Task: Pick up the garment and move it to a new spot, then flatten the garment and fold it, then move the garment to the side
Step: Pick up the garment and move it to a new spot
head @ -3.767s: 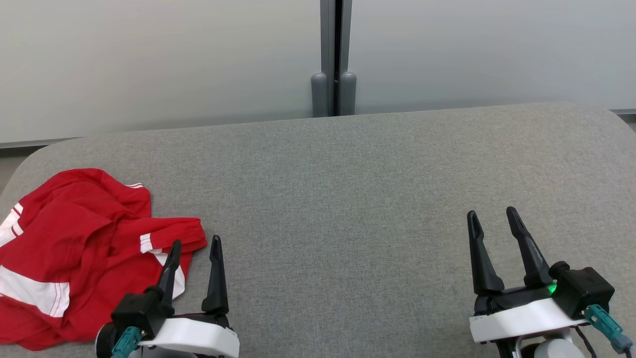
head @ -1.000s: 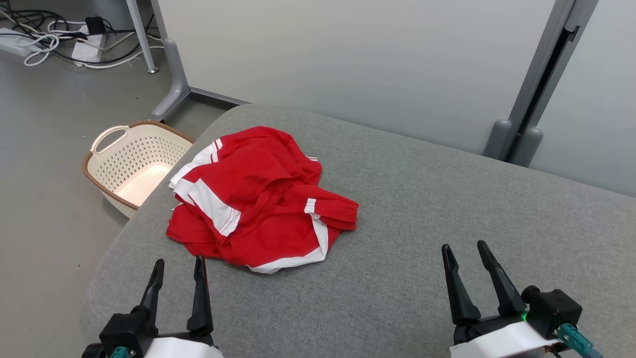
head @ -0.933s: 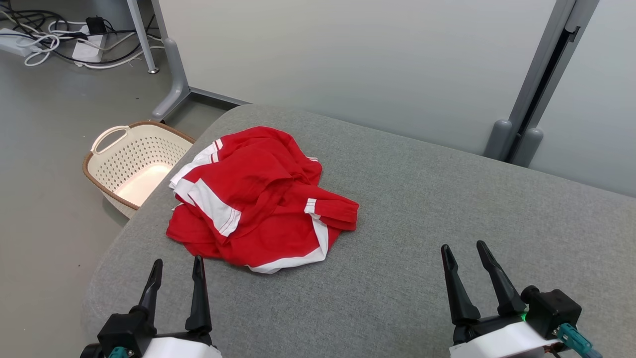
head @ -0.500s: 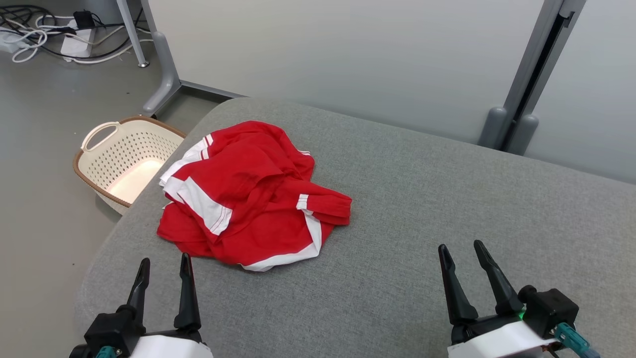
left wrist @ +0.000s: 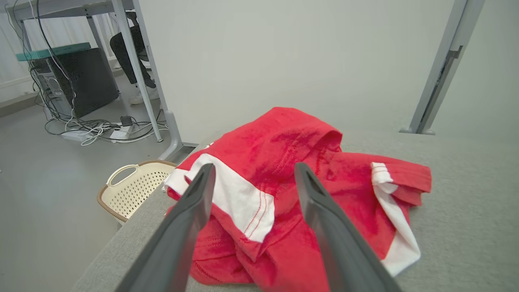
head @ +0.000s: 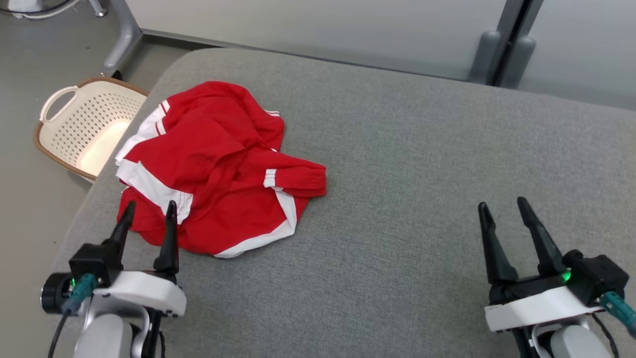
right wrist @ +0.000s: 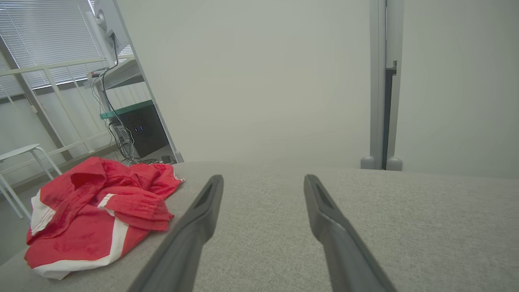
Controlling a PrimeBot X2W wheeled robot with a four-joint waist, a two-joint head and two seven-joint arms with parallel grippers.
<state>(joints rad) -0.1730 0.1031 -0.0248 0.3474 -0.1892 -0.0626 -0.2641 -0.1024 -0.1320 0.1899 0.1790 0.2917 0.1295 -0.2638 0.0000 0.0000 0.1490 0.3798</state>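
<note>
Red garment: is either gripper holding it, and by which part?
Nothing held. Left gripper and right gripper stand open; the garment lies loose on the cushion.

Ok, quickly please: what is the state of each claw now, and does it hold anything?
Left claw: open, holding nothing, pointing at the red garment.
Right claw: open, holding nothing, above the grey surface.

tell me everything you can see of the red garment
The garment is a red top of soft, knit-looking cloth, with white bands and thin white stripes at its hems and cuffs. It lies crumpled in a loose heap, with one sleeve folded across it. It rests on the grey pad, near the pad's left corner. Nothing grips it. The tips of the open left gripper sit at its near edge, but contact cannot be told.
</note>
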